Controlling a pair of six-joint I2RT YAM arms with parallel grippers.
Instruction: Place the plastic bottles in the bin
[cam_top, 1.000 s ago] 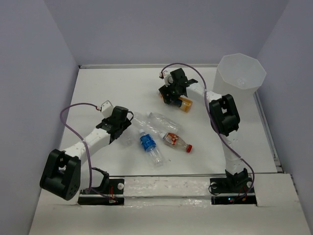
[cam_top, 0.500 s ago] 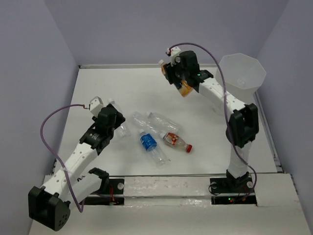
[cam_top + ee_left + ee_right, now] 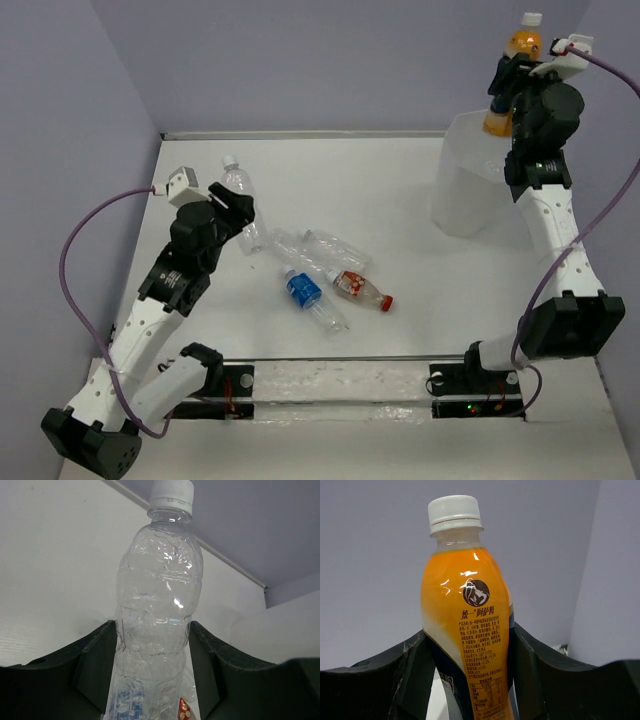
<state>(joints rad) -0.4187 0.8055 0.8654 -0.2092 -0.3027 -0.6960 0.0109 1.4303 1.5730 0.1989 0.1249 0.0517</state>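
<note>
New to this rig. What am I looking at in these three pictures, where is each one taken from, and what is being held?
Two white robot arms are bolted at the near edge of a table. The overhead picture looks down from behind them; the other two come from cameras on each wrist, dark jaws at the bottom. The left arm grips a clear bottle. The right arm holds an orange bottle high, by the translucent bin. Several more bottles lie on the table, among them a blue-labelled bottle and a red-capped bottle.
</note>
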